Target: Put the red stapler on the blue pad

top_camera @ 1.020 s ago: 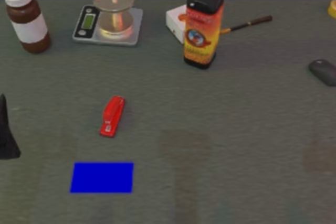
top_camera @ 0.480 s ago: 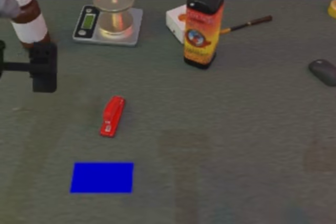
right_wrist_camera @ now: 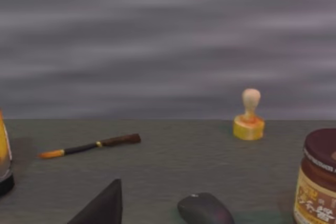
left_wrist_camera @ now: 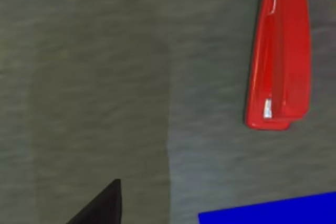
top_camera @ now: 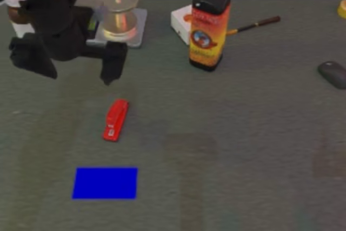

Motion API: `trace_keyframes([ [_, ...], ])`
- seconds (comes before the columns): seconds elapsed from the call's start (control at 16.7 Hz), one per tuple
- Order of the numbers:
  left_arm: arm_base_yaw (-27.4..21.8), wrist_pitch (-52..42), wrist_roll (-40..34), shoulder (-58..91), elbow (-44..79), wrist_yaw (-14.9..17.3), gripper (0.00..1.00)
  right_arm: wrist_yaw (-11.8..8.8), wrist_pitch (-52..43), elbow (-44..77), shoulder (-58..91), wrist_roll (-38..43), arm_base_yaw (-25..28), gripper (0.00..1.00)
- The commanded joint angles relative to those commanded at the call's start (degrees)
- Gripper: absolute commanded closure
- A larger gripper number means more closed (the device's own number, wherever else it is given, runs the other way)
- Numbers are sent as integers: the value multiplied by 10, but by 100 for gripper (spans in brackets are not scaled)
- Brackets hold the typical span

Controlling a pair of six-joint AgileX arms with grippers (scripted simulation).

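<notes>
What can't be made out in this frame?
- Left gripper, top view: its own dark body masks part of the scale.
- White-capped brown pill bottle, top view: mostly behind that arm.
- Right gripper: outside the top view.
- Flat blue rectangular pad, left wrist view: cut by the edge.

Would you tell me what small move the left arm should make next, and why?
Probably carry the left gripper toward the top view's right and nearer edge, until it straddles the red stapler, then lower. Its fingers are spread wide but sit off to the stapler's far left. The stapler lies flat and free, apart from the blue pad.
</notes>
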Motion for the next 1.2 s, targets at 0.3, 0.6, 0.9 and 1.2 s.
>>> trace_keyframes([
  [0.3,-27,-77,-12,138,134,2,0,0,0,0,0,0,0,0],
  [0.6,-32,-89,-14,163,158,3,0,0,0,0,0,0,0,0],
  [0.9,-29,-65,-12,169,139,3,0,0,0,0,0,0,0,0],
  [1.2,-29,56,-11,207,62,3,0,0,0,0,0,0,0,0],
])
